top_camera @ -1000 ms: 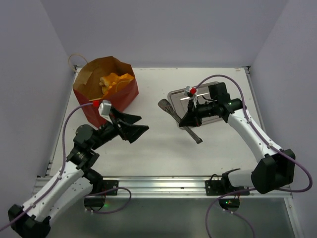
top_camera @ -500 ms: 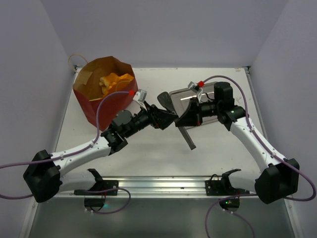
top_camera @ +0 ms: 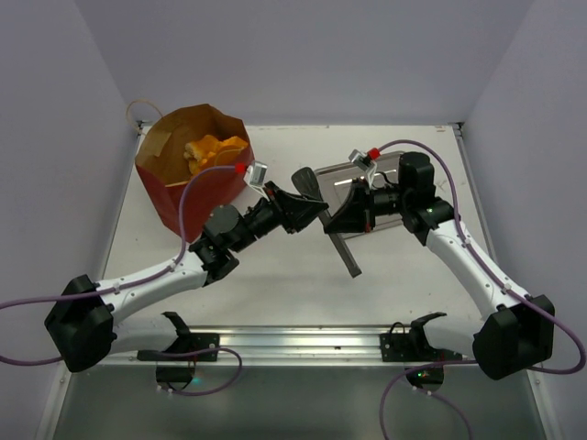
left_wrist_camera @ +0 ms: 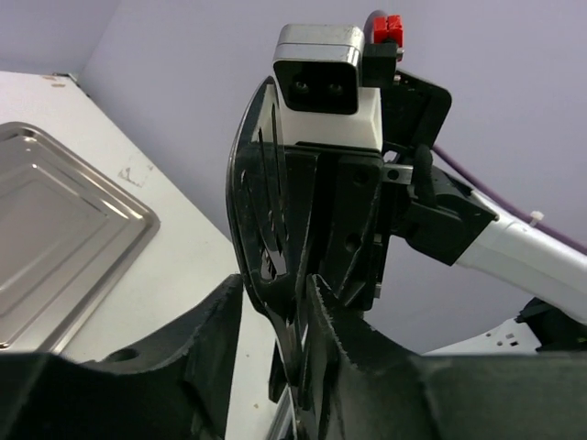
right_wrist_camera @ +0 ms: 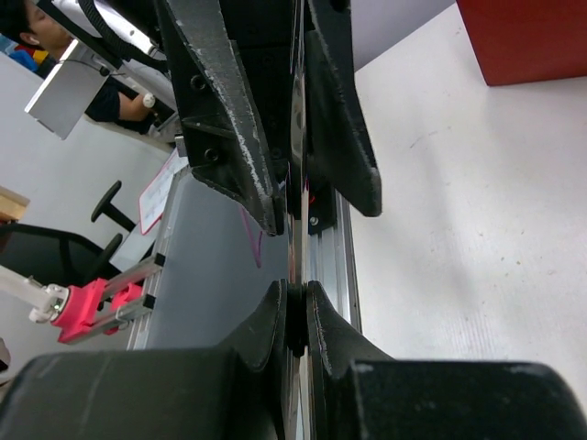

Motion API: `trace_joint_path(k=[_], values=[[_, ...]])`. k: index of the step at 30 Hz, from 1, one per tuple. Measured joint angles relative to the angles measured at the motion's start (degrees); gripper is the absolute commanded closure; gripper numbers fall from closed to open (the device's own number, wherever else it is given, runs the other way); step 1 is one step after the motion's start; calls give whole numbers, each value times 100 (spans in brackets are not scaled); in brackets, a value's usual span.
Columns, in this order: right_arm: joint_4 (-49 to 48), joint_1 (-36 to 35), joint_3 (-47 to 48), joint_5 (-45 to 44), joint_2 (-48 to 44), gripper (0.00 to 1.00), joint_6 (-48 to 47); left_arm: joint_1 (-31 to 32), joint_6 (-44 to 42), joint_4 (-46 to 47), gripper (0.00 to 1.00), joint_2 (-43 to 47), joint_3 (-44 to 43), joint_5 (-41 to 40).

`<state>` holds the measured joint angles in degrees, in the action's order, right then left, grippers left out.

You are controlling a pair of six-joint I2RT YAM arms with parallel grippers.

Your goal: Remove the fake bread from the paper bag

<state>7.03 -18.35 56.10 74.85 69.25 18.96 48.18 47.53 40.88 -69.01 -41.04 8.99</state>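
Observation:
The dark red paper bag (top_camera: 197,188) stands open at the back left, and the golden fake bread (top_camera: 215,148) lies inside it. Both grippers meet over the middle of the table, away from the bag. My right gripper (top_camera: 339,220) (right_wrist_camera: 295,312) is shut on a black slotted utensil (top_camera: 348,258) (left_wrist_camera: 266,220). My left gripper (top_camera: 316,209) (left_wrist_camera: 275,321) straddles the same utensil. Its jaws are narrowed, one finger touching the utensil, with table showing between the other finger (left_wrist_camera: 206,339) and the blade. The left fingers (right_wrist_camera: 229,110) fill the top of the right wrist view.
A shiny metal tray (top_camera: 390,167) (left_wrist_camera: 55,238) lies at the back right, partly under the right arm. The bag's string handle (top_camera: 138,110) loops toward the left wall. A corner of the red bag (right_wrist_camera: 532,37) shows in the right wrist view.
My left arm swung from the near left to the centre, and its jaws narrowed around the utensil. The right gripper turned the utensil slightly and stayed shut on it.

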Motion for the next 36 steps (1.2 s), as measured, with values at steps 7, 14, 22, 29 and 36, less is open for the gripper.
trace_joint_path(k=[7,14,22,29,36], values=[[-236,0,-70,37,0,77,160,2,11,181,84,-24,0,70],[-232,0,-208,-31,-33,46,87,22,-37,142,88,4,0,-57],[-81,-2,-223,-37,-118,44,-153,22,-70,138,90,125,0,-282],[129,-111,-264,-101,-144,51,-481,22,-79,127,91,155,0,-398],[376,-201,-264,-232,-144,80,-811,22,-66,133,91,155,0,-459]])
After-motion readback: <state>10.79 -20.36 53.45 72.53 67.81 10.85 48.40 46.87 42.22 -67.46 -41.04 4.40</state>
